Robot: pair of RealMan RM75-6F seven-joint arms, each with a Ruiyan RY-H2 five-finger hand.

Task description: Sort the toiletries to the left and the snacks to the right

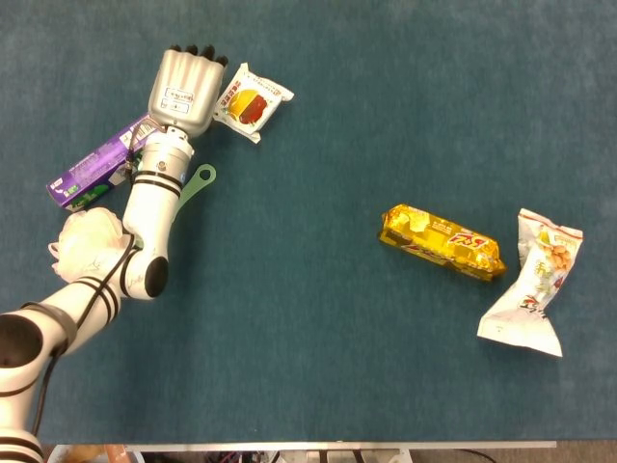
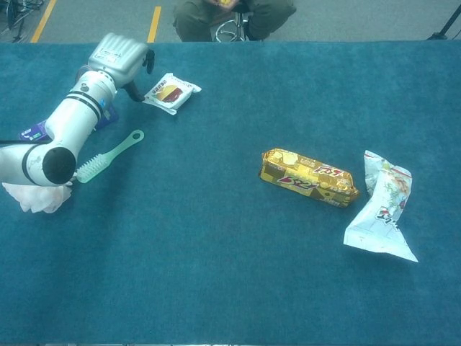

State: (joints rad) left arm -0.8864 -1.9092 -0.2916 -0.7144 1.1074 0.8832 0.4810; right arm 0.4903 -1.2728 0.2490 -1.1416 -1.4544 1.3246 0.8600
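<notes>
Teal cloth covers the whole table [image 1: 318, 367]; beyond its far edge the chest view shows grey floor with yellow tape lines and the legs of a seated person [image 2: 234, 14] on a stool.

Writing is mostly too small to read: the long gold foil snack pack [image 1: 442, 242] carries red and white lettering, the white crinkled snack bag [image 1: 532, 285] has red print near its lower end, and the purple toothpaste box [image 1: 96, 169] has a green end and a white barcode patch. None of it can be made out as words. The gold pack and white bag lie close together on the right side.

On the left side lie the box, a pale pink mesh bath puff [image 1: 89, 246] and a mint-green plastic brush [image 2: 109, 156], partly under the arm in the head view.

A small white square snack packet [image 1: 251, 101] picturing a red-and-yellow cake sits far left-centre. The silver left hand [image 1: 185, 89] is stretched out just beside it, back upward, dark fingertips curled downward at the packet's left edge; it appears to hold nothing, though contact is hard to judge.
</notes>
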